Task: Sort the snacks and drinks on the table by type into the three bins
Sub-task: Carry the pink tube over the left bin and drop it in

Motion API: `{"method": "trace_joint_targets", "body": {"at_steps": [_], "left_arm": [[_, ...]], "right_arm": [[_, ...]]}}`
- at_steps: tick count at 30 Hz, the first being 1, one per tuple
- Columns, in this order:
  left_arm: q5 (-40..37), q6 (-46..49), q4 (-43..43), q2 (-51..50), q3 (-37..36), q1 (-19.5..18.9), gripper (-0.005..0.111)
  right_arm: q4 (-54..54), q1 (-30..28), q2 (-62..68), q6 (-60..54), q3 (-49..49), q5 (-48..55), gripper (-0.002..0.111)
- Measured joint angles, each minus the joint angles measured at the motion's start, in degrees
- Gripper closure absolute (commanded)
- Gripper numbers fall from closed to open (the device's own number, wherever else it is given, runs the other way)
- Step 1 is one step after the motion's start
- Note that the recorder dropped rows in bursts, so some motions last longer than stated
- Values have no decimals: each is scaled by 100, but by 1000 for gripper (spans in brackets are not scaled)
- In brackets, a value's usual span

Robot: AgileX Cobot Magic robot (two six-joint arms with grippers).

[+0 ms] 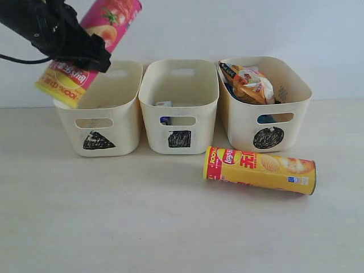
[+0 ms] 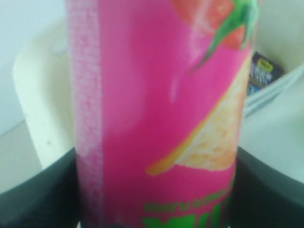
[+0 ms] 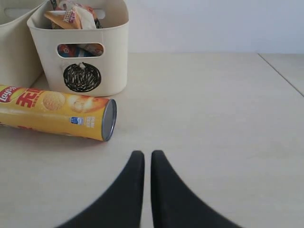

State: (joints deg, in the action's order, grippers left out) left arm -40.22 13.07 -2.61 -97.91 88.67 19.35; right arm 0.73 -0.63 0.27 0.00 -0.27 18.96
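- Pink-magenta chip tube (image 1: 112, 19) hangs tilted, its lower end just over the triangle bin (image 1: 126, 116).
- Left pincer (image 1: 85, 54) pinches this tube around its middle.
- Yellow chip tube (image 1: 259, 169) lies on its side on the bench (image 1: 114, 222), well right of the triangle bin.
- Right pincer (image 3: 147, 161), pressed together and empty, is farther still from that bin.

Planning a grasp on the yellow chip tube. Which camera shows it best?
The exterior view: the whole yellow chip tube shows, end to end. The right wrist view crops one end; the left wrist view misses it.
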Motion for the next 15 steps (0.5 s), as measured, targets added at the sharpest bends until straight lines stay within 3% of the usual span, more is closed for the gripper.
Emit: {"method": "trace_joint_targets", "body": {"at_steps": [7,15], "left_arm": [[270,-463,0,-847,910,-393,103],[472,-559,0,-2241,2338,-448,103]], "right_arm": [[0,0,0,0,0,0,106],[0,0,0,0,0,0,106]]}}
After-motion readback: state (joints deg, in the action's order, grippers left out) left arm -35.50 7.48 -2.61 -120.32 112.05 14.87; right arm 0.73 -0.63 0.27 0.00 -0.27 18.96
